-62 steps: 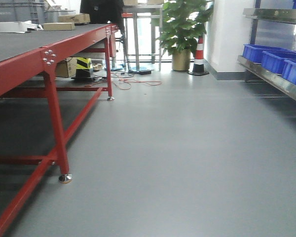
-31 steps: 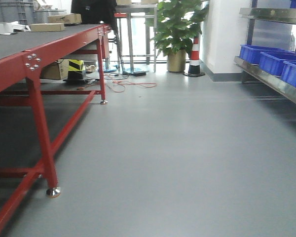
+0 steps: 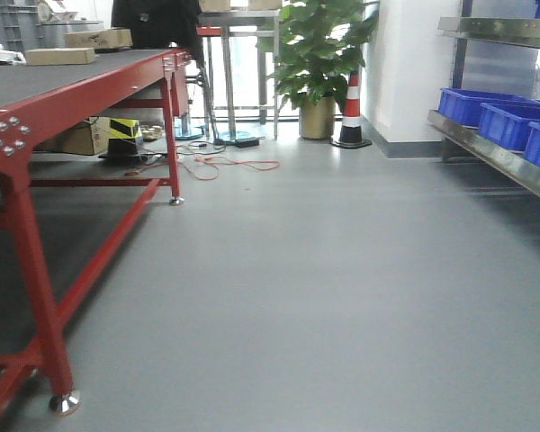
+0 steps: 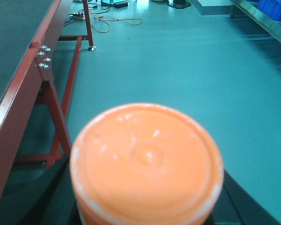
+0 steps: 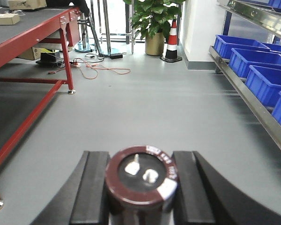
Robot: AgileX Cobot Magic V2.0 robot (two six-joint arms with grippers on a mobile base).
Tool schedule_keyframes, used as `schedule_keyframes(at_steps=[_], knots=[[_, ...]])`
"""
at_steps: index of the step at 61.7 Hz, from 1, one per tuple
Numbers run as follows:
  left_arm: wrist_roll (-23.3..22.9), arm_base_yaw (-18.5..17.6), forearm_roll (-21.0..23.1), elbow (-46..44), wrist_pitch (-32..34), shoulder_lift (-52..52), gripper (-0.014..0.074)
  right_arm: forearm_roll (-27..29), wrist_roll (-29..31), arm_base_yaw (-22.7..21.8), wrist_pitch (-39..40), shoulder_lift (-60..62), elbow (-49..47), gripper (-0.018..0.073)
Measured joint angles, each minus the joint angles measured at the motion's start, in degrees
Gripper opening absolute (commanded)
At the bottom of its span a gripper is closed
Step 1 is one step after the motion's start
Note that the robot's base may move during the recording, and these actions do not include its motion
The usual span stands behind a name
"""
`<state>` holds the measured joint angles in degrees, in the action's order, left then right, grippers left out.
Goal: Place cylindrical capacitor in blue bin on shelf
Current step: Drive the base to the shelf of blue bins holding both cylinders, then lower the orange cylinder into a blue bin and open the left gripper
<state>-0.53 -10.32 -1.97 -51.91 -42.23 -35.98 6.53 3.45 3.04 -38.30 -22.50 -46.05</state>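
In the right wrist view the cylindrical capacitor (image 5: pixel 141 176), dark brown with a black top and two metal terminals, stands upright between two black fingers (image 5: pixel 94 187); my right gripper (image 5: pixel 140 161) is shut on it. The shelf (image 5: pixel 253 101) runs along the right as a shiny steel beam carrying several blue bins (image 5: pixel 234 45); the front view shows the same shelf (image 3: pixel 495 153) and bins (image 3: pixel 472 103). My left gripper (image 4: pixel 146 208) is shut on a round orange-topped cylinder (image 4: pixel 146 159), which fills the lower part of the left wrist view and hides most of the fingers.
A long red-framed table (image 3: pixel 63 85) with cardboard boxes (image 3: pixel 61 56) lines the left side. At the far end stand a potted plant (image 3: pixel 319 54), a striped traffic cone (image 3: pixel 351 112) and loose cables (image 3: pixel 225 164) on the grey floor.
The front view has advanced along the aisle: the near red table leg slid left and down in frame. The plant, cone and shelf shifted slightly left.
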Motion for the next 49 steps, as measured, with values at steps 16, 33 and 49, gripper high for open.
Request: schedule_keyframes(at_steps=[16,33,49], knots=[[0.0,0.0,0.0,0.0,0.1,0.0,-0.0111,0.0,0.0,0.0,0.0,0.0,0.0,-0.0127],[0.0,0.0,0.0,0.0,0.1,0.0,-0.0111,0.0,0.0,0.0,0.1,0.0,0.0,-0.0127],[0.0,0.0,-0.1,0.0,0.1,0.0,-0.0111,0.0,0.0,0.0,0.1,0.0,0.0,-0.0127]])
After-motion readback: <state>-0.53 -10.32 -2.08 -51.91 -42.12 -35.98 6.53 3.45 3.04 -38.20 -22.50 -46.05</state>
